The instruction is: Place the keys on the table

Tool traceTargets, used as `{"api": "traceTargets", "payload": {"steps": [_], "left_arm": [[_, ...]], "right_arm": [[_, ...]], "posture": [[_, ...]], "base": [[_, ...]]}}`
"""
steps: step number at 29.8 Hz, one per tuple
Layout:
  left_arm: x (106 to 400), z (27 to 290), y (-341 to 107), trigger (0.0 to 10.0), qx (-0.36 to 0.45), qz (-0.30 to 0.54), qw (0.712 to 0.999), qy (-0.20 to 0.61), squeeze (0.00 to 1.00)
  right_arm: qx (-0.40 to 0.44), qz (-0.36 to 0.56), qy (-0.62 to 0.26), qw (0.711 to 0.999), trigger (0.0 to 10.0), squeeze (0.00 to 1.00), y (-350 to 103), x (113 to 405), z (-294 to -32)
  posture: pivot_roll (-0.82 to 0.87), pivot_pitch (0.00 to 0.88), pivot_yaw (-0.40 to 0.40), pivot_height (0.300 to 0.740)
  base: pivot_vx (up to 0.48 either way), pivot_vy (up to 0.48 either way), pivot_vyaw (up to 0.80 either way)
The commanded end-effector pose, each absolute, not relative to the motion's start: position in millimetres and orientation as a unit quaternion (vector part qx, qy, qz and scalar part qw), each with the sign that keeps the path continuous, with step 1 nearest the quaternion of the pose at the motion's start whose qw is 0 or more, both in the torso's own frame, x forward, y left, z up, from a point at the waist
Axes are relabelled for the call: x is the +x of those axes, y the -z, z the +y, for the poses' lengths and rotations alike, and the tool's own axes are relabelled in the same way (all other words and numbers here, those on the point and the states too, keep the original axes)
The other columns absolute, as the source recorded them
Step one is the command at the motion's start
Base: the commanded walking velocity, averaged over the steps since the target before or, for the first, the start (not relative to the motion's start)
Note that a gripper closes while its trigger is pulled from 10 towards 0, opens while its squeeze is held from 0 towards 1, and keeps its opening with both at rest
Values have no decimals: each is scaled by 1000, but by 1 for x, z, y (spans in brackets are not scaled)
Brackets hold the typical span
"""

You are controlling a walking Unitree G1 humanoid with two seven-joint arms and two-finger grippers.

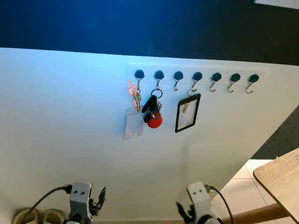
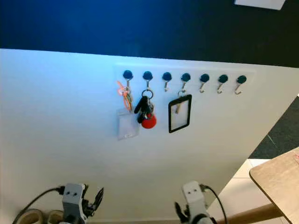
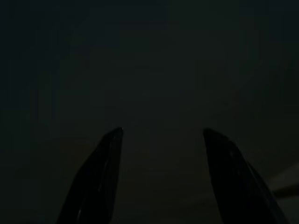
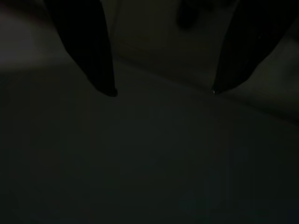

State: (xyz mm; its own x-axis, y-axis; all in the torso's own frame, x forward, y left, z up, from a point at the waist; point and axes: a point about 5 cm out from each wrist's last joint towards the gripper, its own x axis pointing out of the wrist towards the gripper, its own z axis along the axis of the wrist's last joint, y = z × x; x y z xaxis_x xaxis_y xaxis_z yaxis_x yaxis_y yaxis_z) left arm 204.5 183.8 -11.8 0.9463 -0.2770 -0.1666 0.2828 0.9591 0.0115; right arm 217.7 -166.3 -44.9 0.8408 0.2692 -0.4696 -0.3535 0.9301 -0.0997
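Keys (image 1: 152, 111): dark bunch on ring with red ball fob, hanging from second hook of hook row (image 1: 196, 77) on white wall panel (image 1: 60, 121). Beside it: orange-looped clear card sleeve (image 1: 133, 122), black-framed badge holder (image 1: 187, 112). Table (image 1: 280, 179) at right, cut off by frame edge. Left tool (image 3: 161, 135) and right tool (image 4: 163, 91) hang low, fingers spread, released; wrist views too dark for detail.

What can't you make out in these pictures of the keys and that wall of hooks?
- Keys: too small in the eye views to count.
- Clear card holder: its print is too small to read.
- Table: cut off by the right edge.
- Wrist views: too dark to tell what lies beyond the open left gripper and right gripper.
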Motion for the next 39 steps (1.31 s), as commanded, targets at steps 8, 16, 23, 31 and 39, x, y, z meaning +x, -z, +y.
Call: {"api": "traceTargets", "payload": {"steps": [8,16,23,31,39], "left_arm": [[220,164,-49,10000,41,-53,967,245,0],[222,151,-77,10000,44,-93,944,315,0],[231,139,-121,10000,33,-148,932,330,0],[235,132,-132,10000,21,-156,928,338,0],[238,118,-154,10000,3,-180,920,348,0]], "right_arm": [[-43,13,-165,985,10000,0,-6,226,-173],[-27,-129,-207,969,10000,24,-58,229,-160],[-10,-277,-173,945,10000,8,-129,238,-152],[12,-344,-136,929,10000,298,-169,251,-151],[23,-351,-147,925,10000,1000,-187,256,-146]], "posture": [[64,0,-37,740],[56,0,-14,740],[47,35,-4,740],[35,49,-9,740],[26,53,-10,740]], "base": [[0,0,0],[0,0,0],[0,0,0],[0,0,0],[0,0,0]]}}
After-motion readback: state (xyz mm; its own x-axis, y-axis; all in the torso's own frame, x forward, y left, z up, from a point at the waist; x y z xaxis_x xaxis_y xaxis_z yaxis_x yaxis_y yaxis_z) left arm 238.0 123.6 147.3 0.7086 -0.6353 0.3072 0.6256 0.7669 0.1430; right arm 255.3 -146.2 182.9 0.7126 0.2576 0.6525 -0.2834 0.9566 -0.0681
